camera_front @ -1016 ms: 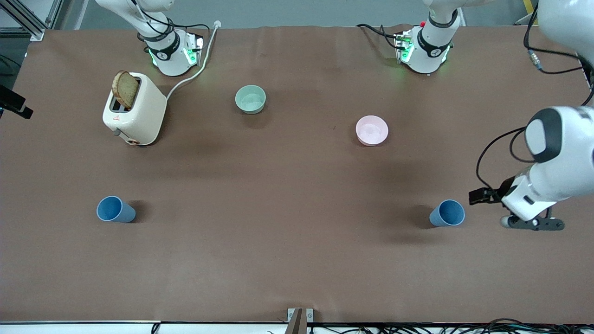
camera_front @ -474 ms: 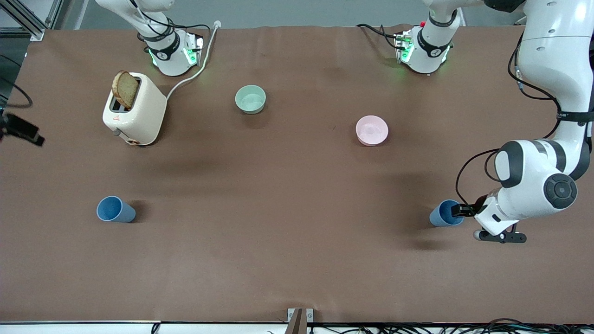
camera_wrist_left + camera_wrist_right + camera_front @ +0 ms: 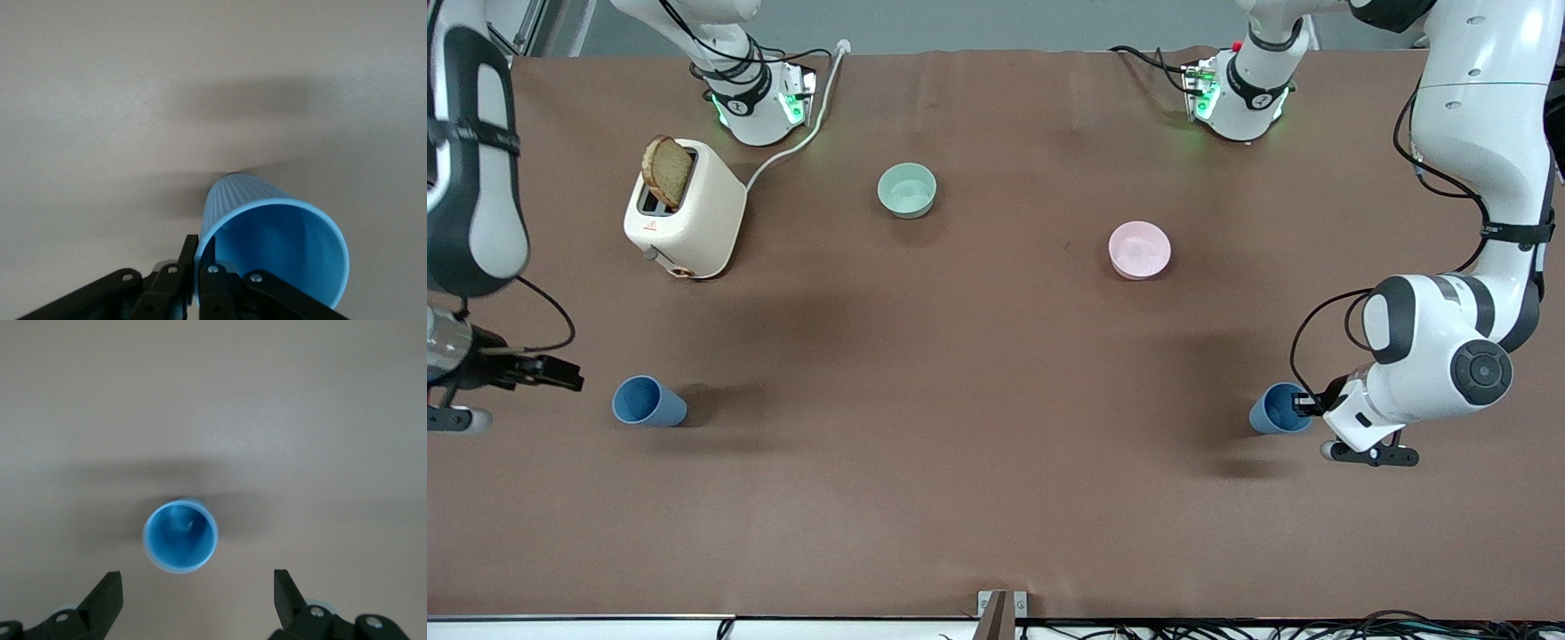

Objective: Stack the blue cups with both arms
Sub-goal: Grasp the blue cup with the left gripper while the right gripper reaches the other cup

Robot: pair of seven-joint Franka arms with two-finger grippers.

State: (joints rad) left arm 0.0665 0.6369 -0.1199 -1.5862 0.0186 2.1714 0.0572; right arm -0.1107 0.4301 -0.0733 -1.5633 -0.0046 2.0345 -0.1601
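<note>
One blue cup (image 3: 1279, 409) stands upright on the brown table near the left arm's end. My left gripper (image 3: 1305, 404) is at its rim, and in the left wrist view the left gripper (image 3: 198, 250) is shut on the cup (image 3: 280, 247), one finger inside the wall and one outside. The other blue cup (image 3: 647, 402) stands upright near the right arm's end. My right gripper (image 3: 559, 377) is open beside it, apart from it. In the right wrist view this cup (image 3: 180, 535) sits ahead of the open right gripper (image 3: 197, 587), not between the fingers.
A cream toaster (image 3: 689, 213) with a slice of bread stands near the right arm's base, its cord running back. A pale green bowl (image 3: 907, 189) and a pink bowl (image 3: 1139, 249) sit farther from the front camera than the cups.
My left gripper moved in to the cup's rim and closed on it. My right arm swung into view and brought its open gripper down beside the other cup.
</note>
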